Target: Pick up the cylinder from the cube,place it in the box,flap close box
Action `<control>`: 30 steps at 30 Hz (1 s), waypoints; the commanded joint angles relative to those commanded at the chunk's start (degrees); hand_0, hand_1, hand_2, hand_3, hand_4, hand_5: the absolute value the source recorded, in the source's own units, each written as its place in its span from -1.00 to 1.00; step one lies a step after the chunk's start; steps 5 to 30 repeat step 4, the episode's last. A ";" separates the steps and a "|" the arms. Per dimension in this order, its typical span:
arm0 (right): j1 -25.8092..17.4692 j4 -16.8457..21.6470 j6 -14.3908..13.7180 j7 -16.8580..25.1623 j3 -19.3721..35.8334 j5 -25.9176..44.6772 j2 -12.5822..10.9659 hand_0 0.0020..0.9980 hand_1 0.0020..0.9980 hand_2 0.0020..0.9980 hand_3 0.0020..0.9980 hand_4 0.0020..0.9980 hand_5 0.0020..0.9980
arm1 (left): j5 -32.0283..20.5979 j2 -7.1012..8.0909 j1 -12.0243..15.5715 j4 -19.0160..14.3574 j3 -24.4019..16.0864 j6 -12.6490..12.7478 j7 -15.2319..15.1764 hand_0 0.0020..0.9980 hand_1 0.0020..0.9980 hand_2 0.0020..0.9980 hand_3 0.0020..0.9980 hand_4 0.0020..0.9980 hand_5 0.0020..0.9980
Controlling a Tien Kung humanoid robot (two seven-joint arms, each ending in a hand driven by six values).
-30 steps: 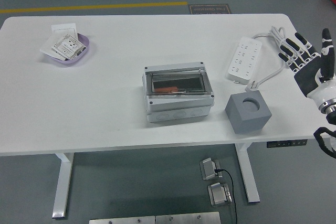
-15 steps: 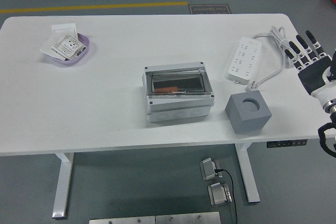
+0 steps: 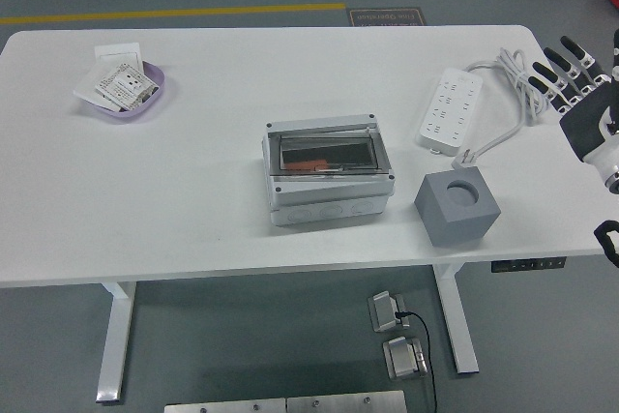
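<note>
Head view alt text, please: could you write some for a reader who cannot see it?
A grey box sits mid-table with its clear flap closed over something orange. To its right stands a grey cube with an empty round hole; the right hand, fingers spread, is at the table's right edge.

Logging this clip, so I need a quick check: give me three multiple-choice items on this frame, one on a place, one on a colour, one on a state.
1. Where is the grey cube?
A. right of the box
B. inside the purple tray
C. on the power strip

2. What colour is the tray at the far left?
A. green
B. purple
C. black

3. How is the lid of the box?
A. removed
B. propped upright
C. shut flat

Answers: 1 A, it stands right of the box near the table's front edge. 2 B, the tray's rim is lilac. 3 C, the clear lid lies flat, something orange beneath.
</note>
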 joint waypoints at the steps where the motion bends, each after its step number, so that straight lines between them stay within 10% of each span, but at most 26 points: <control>1: 0.01 0.03 -0.06 0.00 0.06 -0.71 0.02 0.66 0.50 0.56 0.63 0.91 0.72 | 0.00 -0.02 0.00 -0.01 0.00 0.00 0.00 0.25 0.30 0.22 0.25 0.29 -0.66; 30: 0.11 0.22 -0.27 0.06 0.30 -2.46 0.03 0.66 0.50 0.56 0.63 0.91 0.72 | -0.10 -0.07 0.00 0.02 0.15 0.00 0.02 0.25 0.30 0.22 0.25 0.29 -0.66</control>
